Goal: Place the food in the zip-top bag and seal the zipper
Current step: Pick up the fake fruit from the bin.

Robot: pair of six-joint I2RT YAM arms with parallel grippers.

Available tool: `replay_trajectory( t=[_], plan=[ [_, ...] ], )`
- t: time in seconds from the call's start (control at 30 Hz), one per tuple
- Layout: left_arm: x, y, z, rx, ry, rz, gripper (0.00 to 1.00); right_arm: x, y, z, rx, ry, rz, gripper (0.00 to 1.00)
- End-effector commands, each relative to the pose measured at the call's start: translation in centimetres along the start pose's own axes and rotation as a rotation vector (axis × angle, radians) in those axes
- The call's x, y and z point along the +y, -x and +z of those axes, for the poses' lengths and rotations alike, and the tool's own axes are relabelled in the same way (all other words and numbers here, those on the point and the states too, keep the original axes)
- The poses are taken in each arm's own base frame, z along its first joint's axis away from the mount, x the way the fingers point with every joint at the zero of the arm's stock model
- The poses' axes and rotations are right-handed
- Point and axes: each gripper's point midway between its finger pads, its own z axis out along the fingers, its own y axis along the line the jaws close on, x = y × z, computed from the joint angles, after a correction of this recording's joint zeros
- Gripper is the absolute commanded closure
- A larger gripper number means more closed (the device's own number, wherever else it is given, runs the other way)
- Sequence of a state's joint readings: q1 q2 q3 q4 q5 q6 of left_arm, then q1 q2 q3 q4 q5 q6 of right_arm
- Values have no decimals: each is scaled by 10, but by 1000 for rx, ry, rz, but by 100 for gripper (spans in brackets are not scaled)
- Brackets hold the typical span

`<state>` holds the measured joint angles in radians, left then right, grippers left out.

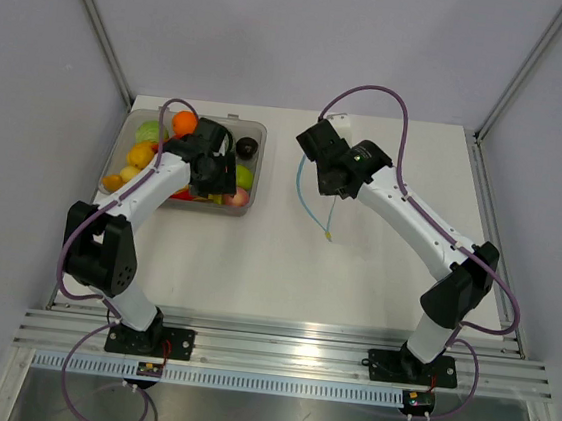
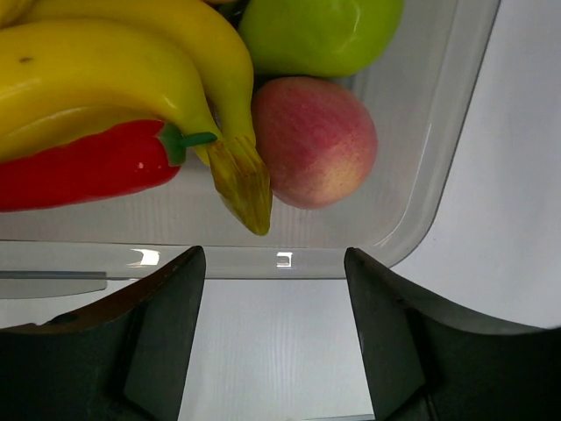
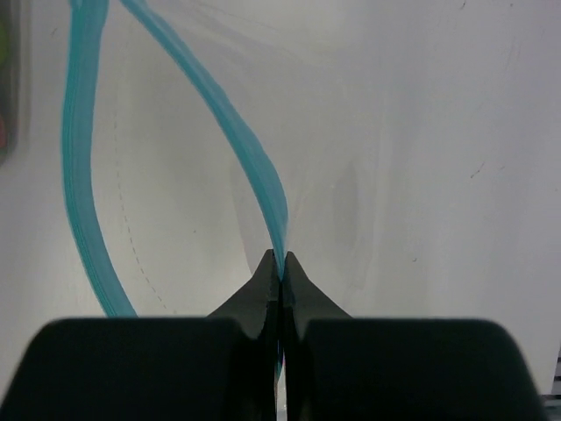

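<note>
The toy food lies in a clear rigid tray [image 1: 258,138] at the back left: a yellow banana bunch [image 2: 131,79], a pink peach [image 2: 316,140], a light green fruit [image 2: 320,31] and a red pepper [image 2: 79,167]. My left gripper [image 2: 273,263] is open and empty, hovering at the tray's near right corner. My right gripper [image 3: 280,263] is shut on the blue-teal zipper [image 3: 263,184] of the clear zip-top bag [image 3: 175,219], holding one lip so the mouth gapes. In the top view the zipper [image 1: 306,208] hangs below the right gripper [image 1: 329,180].
The tray [image 2: 421,219] also holds an orange [image 1: 184,122], a dark round fruit [image 1: 246,148] and other yellow and green pieces. Grey walls and metal posts enclose the white table. A rail runs along the near edge by the arm bases.
</note>
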<state>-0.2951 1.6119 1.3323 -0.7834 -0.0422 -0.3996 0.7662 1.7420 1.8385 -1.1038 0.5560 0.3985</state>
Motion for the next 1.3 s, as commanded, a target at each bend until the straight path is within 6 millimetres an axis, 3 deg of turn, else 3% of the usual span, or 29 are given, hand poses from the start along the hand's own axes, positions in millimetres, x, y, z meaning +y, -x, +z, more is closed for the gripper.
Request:
replay_trajectory(
  t=[0.0,0.2,0.57,0.7,0.73,0.83,0.9,1.03,1.13,1.27],
  plan=[
    [-2,6,20,-73,69,-42,33,4,-2,-2,-7,20,2,100],
    [4,6,39,-119,135,-72,45,5,-4,-4,-11,42,21,100],
    [17,16,52,-200,203,-75,43,14,-6,-4,-6,93,33,100],
    [19,19,54,-200,226,-71,62,16,-11,-2,4,102,33,100],
    [18,18,51,-188,228,-65,74,15,-11,-4,2,105,34,100],
    [9,29,20,-212,196,-68,97,12,-13,-5,1,98,41,100],
    [-7,44,-12,-248,105,-68,100,12,-14,-5,2,97,44,100],
    [-25,50,-55,-244,-3,-31,100,11,-16,-5,3,95,49,100],
    [-32,60,-72,-253,-55,-27,100,10,-16,-6,1,94,55,100],
    [-43,69,-75,-252,-166,-41,100,9,-15,-7,-6,88,62,100]
  ],
)
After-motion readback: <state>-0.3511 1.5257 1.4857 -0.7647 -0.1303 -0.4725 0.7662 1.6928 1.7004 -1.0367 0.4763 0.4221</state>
